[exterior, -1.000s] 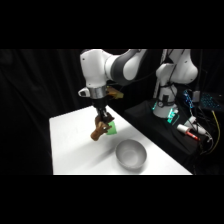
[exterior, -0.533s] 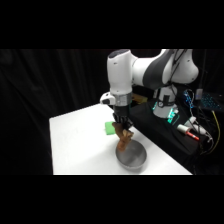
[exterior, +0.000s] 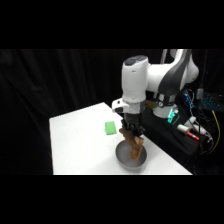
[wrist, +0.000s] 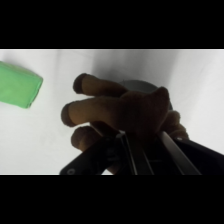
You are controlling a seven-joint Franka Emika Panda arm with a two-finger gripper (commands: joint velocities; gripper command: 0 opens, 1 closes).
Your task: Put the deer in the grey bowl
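Gripper (exterior: 132, 134) clutching deer (exterior: 135, 146), over grey bowl (exterior: 124, 159)

From where I stand, no writing can be made out anywhere: no label, brand, number or sign shows on anything in either view.

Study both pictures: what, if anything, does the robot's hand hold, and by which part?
The hand holds the brown deer by its body, limbs sticking out free, hanging over the grey bowl.
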